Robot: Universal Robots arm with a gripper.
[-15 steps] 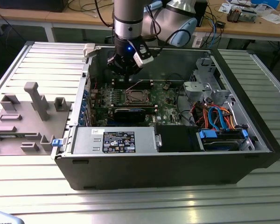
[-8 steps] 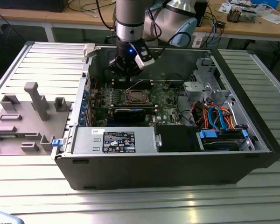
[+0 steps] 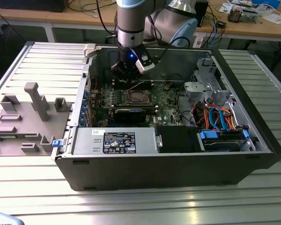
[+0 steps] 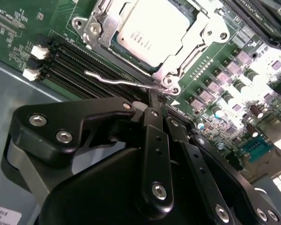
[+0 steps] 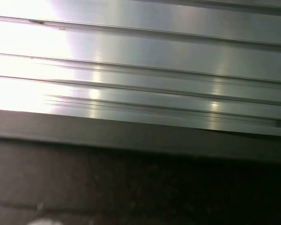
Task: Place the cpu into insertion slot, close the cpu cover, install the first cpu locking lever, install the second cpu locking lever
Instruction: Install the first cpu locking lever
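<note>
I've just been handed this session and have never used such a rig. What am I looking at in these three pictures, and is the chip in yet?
The exterior view looks from off the arm at an open computer case on a ribbed metal table, with the robot arm reaching down into it. The second wrist view rides on the arm: the black tool hangs over the green motherboard, its tip close to a thin wire locking lever. The cpu sits in the insertion slot with the cpu cover down around it. The first wrist view shows the table's ribs and the case's dark edge.
</note>
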